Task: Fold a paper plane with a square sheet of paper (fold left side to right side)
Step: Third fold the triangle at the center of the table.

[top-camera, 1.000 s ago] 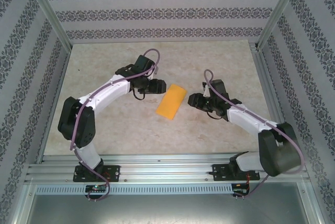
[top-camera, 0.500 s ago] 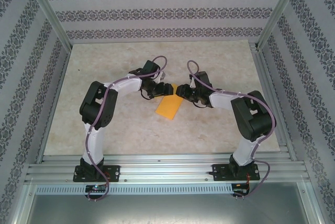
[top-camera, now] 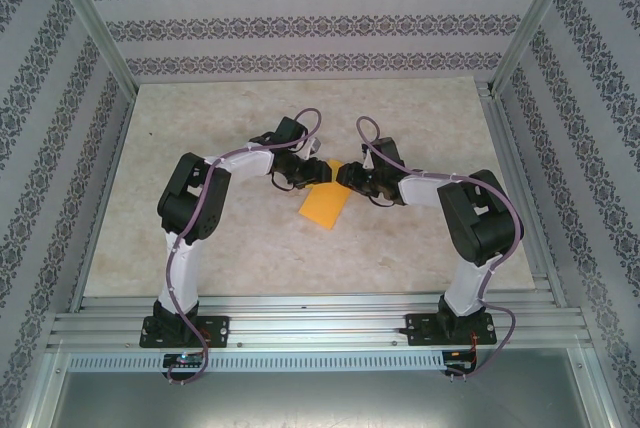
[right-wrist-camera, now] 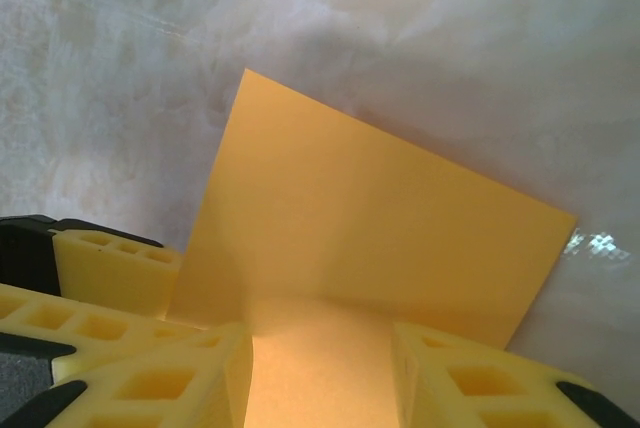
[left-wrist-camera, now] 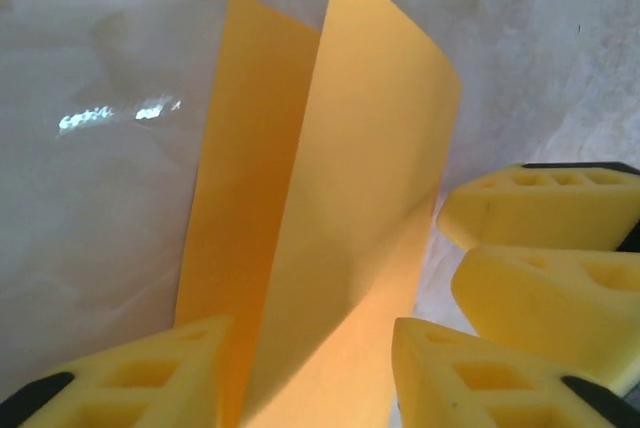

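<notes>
Bright, even light from above filled the overhead view, leaving only faint, soft shadows under the arms on the pale desk. In the left wrist view a white streak of glare lay on the desk, and the left claw looked soft and out of focus. In the right wrist view the square sheet of paper showed clear and orange-yellow inside the right claw, with a dim shadow along its far edge.
</notes>
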Controlling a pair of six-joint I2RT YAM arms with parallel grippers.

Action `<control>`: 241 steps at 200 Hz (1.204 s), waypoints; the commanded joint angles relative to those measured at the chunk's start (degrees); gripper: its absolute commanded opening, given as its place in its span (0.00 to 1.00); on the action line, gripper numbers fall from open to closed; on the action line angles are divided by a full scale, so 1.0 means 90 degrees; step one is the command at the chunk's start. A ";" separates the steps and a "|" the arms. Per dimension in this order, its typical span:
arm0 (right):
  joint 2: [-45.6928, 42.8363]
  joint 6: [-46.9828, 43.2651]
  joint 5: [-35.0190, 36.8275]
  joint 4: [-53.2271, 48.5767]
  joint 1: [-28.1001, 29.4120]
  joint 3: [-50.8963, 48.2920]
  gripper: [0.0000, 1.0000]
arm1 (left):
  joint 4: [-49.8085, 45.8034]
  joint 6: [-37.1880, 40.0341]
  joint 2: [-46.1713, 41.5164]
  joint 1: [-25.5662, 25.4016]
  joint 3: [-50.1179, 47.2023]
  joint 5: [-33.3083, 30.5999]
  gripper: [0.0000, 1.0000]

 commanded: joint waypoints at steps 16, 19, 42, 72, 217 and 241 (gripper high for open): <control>-0.0479 -0.0284 -0.0055 -0.0046 -0.0120 -0.0109 0.42 | 0.0232 0.0023 -0.0357 0.0039 -0.0212 -0.0051 0.32; -0.0508 -0.0298 -0.0055 -0.0054 -0.0126 -0.0129 0.42 | 0.0232 0.0019 -0.0388 0.0041 -0.0237 -0.0070 0.31; -0.0983 -0.0539 0.0056 -0.0164 -0.0119 -0.0359 0.42 | 0.0332 -0.0061 -0.0645 0.0038 -0.0498 -0.0211 0.21; -0.1922 -0.1255 0.0538 -0.0424 0.0195 -0.0849 0.42 | 0.0768 -0.0448 -0.1041 0.0040 -0.1047 -0.0349 0.11; -0.1845 -0.4835 0.5159 -0.0271 0.4665 -0.1209 0.68 | 0.1323 -0.1126 -0.1619 -0.0061 -0.1963 -0.0542 0.04; -0.1244 -0.4931 0.5438 -0.0407 0.4763 -0.0782 0.68 | 0.1308 -0.1138 -0.1604 -0.0065 -0.1963 -0.0543 0.03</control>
